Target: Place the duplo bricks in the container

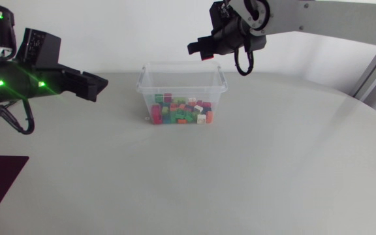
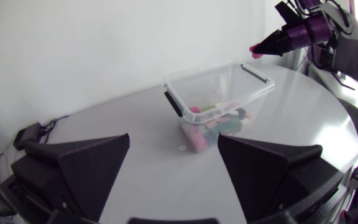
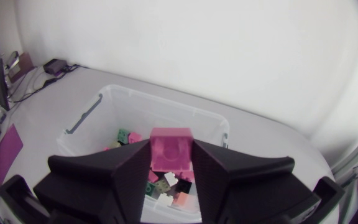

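Fingers of the right gripper (image 3: 171, 158) clamp a pink duplo brick (image 3: 171, 144) above the clear plastic container (image 3: 160, 99) of many coloured bricks (image 1: 178, 112), release pending; left gripper (image 2: 174, 140) spread wide, empty.

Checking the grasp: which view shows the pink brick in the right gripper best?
Right wrist view: the pink brick sits large, clamped in the right gripper. Head and left wrist views show only a small pink tip.

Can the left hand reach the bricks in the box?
Probably yes: the box has no lid and nothing stands between it and the open left hand. The right hand hovers above it.
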`<state>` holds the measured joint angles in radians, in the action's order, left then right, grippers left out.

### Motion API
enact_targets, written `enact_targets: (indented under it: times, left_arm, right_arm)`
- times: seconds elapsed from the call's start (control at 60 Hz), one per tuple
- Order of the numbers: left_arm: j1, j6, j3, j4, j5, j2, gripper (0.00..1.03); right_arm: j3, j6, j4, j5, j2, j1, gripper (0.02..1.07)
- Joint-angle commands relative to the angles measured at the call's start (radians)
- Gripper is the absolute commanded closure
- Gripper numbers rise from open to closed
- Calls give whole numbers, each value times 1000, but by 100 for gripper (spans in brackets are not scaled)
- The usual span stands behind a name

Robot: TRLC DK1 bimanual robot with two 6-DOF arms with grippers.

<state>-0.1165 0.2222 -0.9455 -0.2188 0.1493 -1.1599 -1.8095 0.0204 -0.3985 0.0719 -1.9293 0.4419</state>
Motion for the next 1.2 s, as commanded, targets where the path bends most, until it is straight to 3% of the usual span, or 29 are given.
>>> enact_targets:
  times: [0.0, 0.35, 0.417, 0.45, 0.483, 0.5, 0.65, 0.967, 1.183]
  left_arm:
    - [18, 32, 54, 15, 6, 54, 5]
    - [41, 52, 229, 30, 30, 241, 5]
    - [43, 52, 252, 30, 30, 272, 5]
    - [44, 52, 264, 30, 30, 292, 5]
    - [46, 52, 277, 29, 32, 309, 5]
    - [46, 52, 284, 29, 32, 318, 5]
    - [55, 60, 352, 29, 32, 407, 5]
    - [72, 51, 468, 27, 32, 595, 5]
    - [77, 39, 547, 24, 33, 760, 5]
  right_arm:
    - [-36, -19, 21, 11, -42, 15, 70]
    - [-40, -45, 118, 35, -142, 44, 69]
    - [-36, -57, 144, 63, -158, 47, 64]
    - [-39, -73, 147, 88, -171, 55, 44]
    - [-40, -83, 145, 114, -180, 64, 9]
    - [-39, -86, 145, 118, -180, 67, 4]
    - [13, -86, 210, 149, -145, 73, 6]
    - [317, -142, 477, 246, 105, 63, 6]
    - [507, -188, 556, 296, 293, 55, 6]
